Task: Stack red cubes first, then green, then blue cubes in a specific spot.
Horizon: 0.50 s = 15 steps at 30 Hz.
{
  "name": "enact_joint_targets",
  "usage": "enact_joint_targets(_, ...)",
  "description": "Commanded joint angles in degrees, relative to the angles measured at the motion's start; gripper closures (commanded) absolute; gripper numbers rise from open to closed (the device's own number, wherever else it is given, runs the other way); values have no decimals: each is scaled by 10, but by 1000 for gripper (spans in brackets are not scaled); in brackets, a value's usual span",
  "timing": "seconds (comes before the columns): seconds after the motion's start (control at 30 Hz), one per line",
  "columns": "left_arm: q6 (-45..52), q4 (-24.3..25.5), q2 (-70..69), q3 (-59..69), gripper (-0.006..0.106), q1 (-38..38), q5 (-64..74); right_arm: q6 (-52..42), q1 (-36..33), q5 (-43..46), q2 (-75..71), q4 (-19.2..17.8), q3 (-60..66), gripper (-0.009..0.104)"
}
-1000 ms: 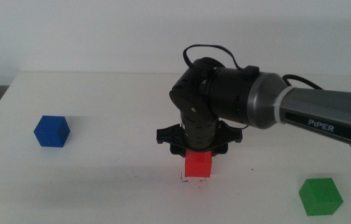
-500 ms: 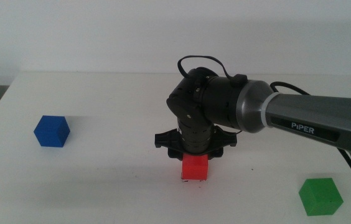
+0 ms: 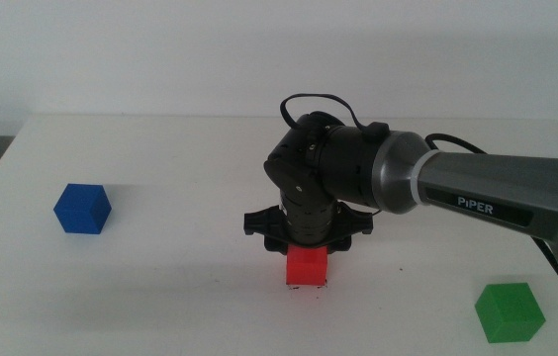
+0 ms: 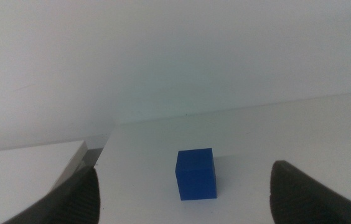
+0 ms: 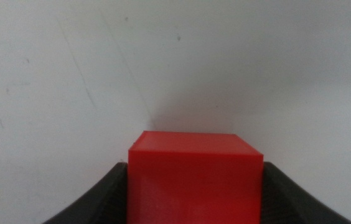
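R wrist cam: right gripper (image 5: 194, 186) clamps red cube (image 5: 194, 180); mid view prob hides jaws

So the count here is three cubes total, one of each colour: one red cube (image 3: 309, 266), one green cube (image 3: 509, 311) and one blue cube (image 3: 82, 208). Two grippers show up, the right gripper (image 3: 308, 259) and the left gripper (image 4: 182, 199). There's one white table (image 3: 160, 297) under all of it. Only one arm (image 3: 477, 193) is properly in frame.
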<state>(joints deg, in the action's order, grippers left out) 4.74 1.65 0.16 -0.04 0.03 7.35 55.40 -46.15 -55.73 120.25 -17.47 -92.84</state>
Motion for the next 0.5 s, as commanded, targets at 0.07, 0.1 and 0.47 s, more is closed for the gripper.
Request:
enact_joint_targets(0.07, -1, 0, -2, 0, 7, 1, -8, -10, 5, -3, 0, -9, 1, 78)
enact_joint_targets(0.1, -1, 0, -2, 0, 7, 1, -8, -10, 5, -3, 0, -9, 1, 78)
enact_joint_targets(0.47, -1, 0, -2, 0, 7, 1, -8, -10, 5, -4, 12, -13, 1, 78)
